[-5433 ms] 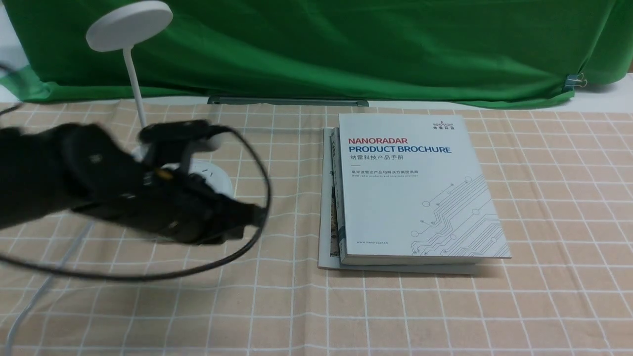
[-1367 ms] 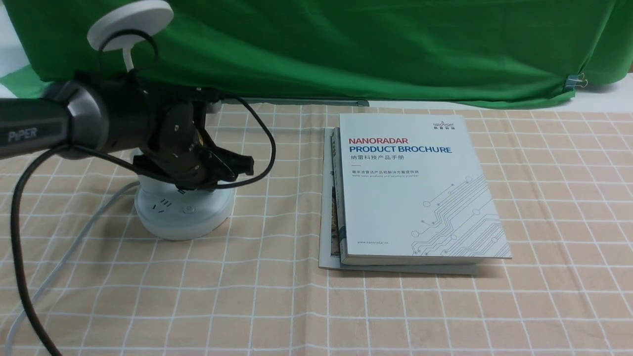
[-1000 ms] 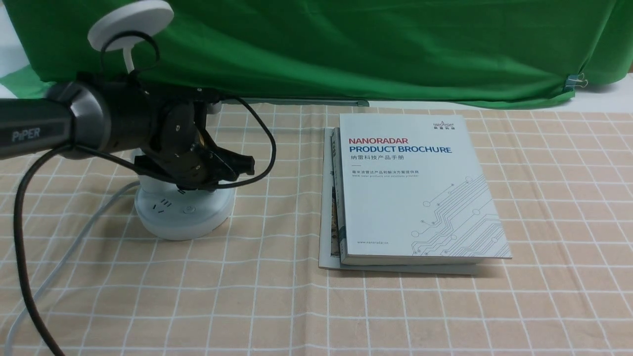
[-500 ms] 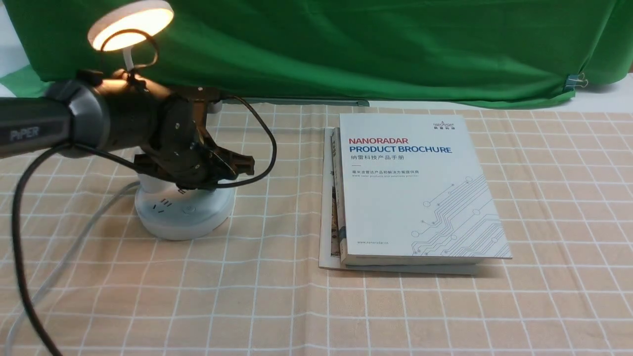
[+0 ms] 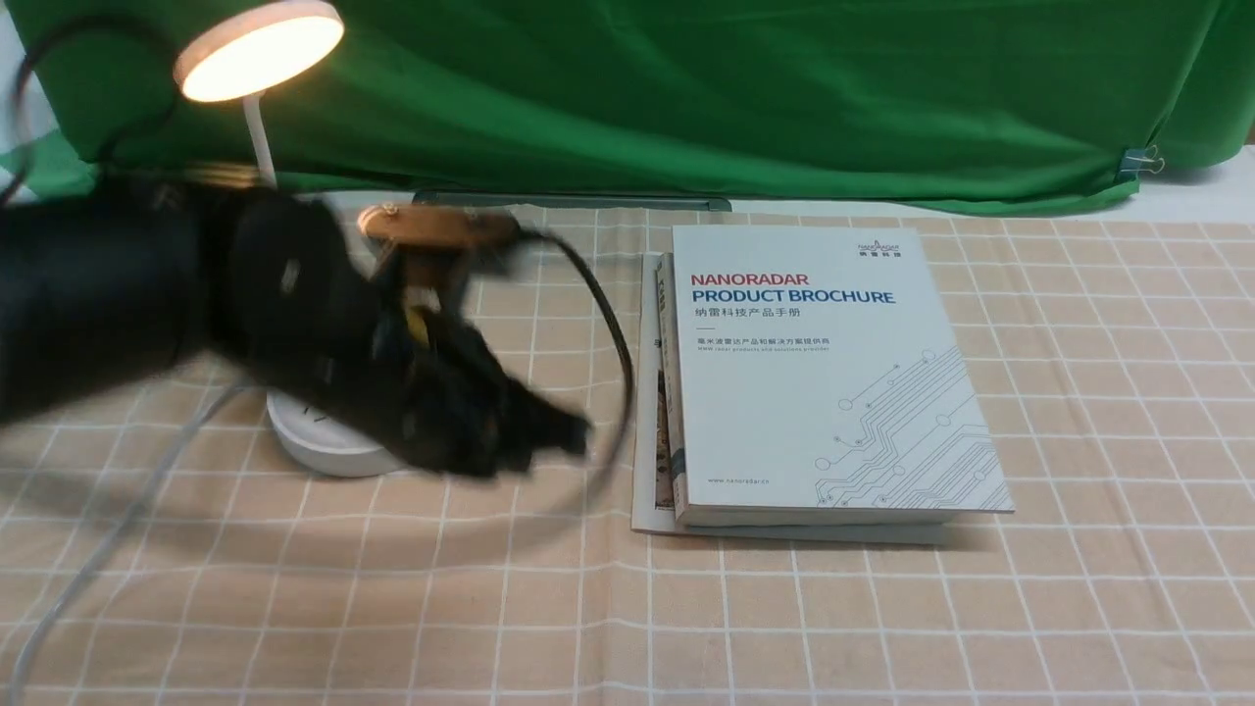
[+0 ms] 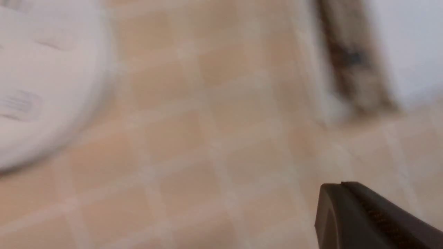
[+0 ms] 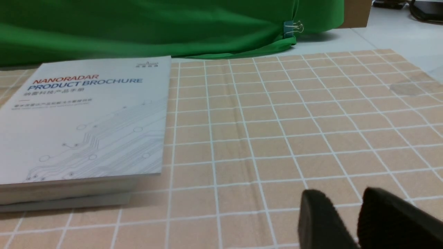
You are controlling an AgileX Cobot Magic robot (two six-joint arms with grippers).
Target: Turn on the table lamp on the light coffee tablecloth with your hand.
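Note:
The table lamp is lit: its round head glows warm white at the back left, over a thin neck. Its round base stands on the light coffee tablecloth, mostly behind my blurred black left arm. My left gripper hangs just right of the base, off the lamp, fingers pressed together and empty. In the left wrist view the gripper is over bare cloth, with the base to one side. My right gripper hovers low over the cloth, a narrow gap between its fingers, holding nothing.
A stack of brochures lies right of the lamp, close to the left gripper's tip; it also shows in the right wrist view. The lamp's grey cord trails to the front left. A green draped cloth closes off the back.
The lamp went from dark to lit more than half a second ago. Since then my left arm has swung off the base, forward and to the right, and is motion-blurred.

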